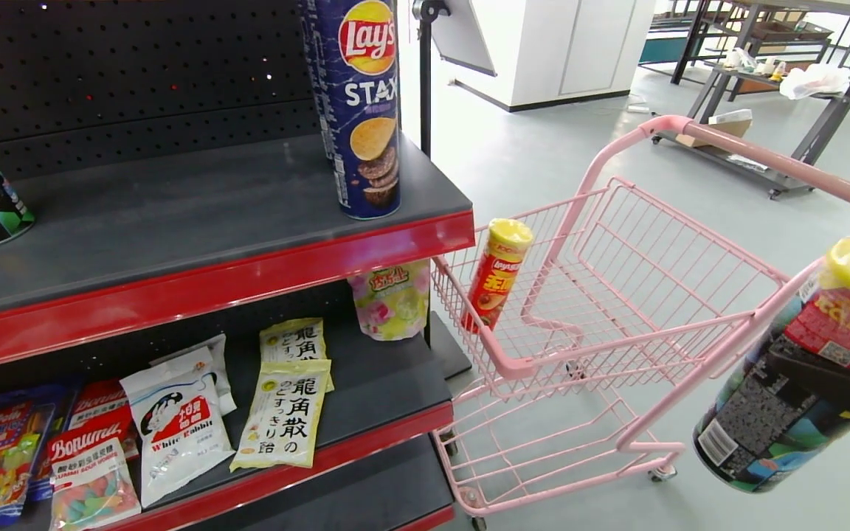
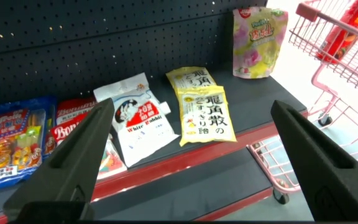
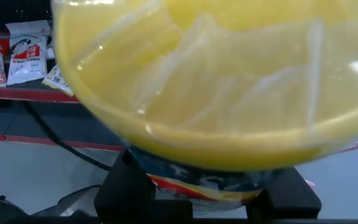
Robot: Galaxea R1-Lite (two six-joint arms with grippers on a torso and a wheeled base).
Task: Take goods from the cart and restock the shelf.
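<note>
Beside the pink cart (image 1: 513,366), right claw (image 1: 831,387) clamped around a tilted, yellow-lidded chip can (image 1: 750,413), held outside the basket. Inside the basket, a red can (image 1: 495,276) leaning in the corner nearest the shelf. Before the snack bags (image 2: 135,118) on the lower shelf (image 2: 253,112), left claw (image 2: 191,168) spread wide, holding nothing.

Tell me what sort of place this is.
Probably a mock shop inside a workshop: a red-edged store shelf, snack bags below, a pink shopping cart, and work tables behind.
</note>
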